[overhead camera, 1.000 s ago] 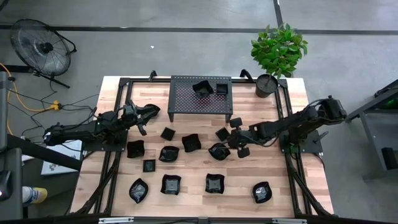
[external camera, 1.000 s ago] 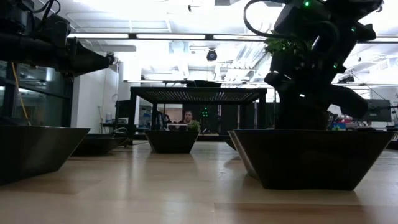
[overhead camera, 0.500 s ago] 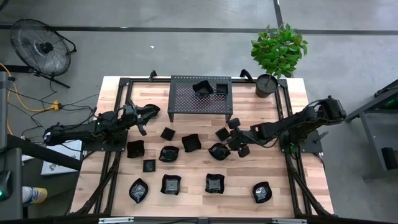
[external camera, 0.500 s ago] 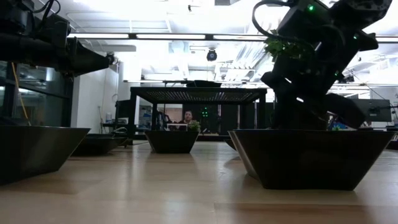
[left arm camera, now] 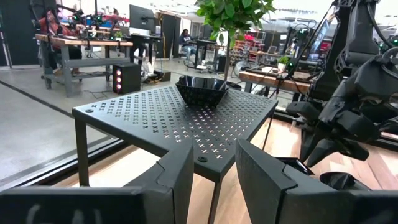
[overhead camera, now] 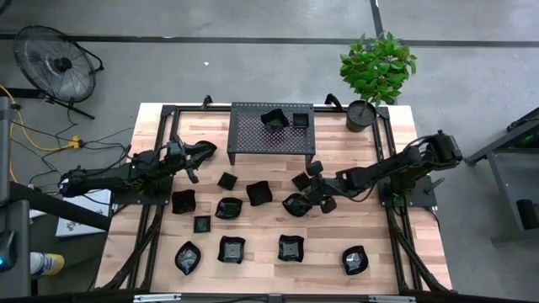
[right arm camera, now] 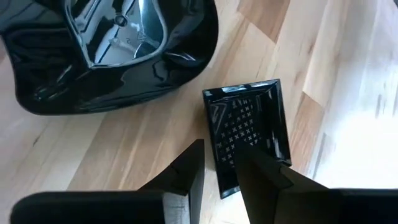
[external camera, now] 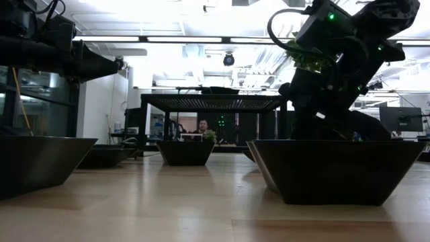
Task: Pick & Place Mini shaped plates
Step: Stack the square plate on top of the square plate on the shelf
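Right end effector [right arm camera: 217, 177], fingers narrowly parted, hovered over the small square plate [right arm camera: 249, 134] at frame centre; straddling one rim squarely would grip best.

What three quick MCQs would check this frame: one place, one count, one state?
1. Where is the right gripper?
A. Over the rack
B. Over a small square plate on the table
C. At the plant pot

2. How many plates sit on the rack?
A. None
B. Five
C. Two

3. How do the left gripper's jaws stand?
A. Open, empty
B. Shut on a plate
C. Out of view

Key: 1 B, its wrist view looks down on that plate on the wood. 2 C, the high view shows a wavy plate and a square one there. 3 A, a clear gap shows between them.
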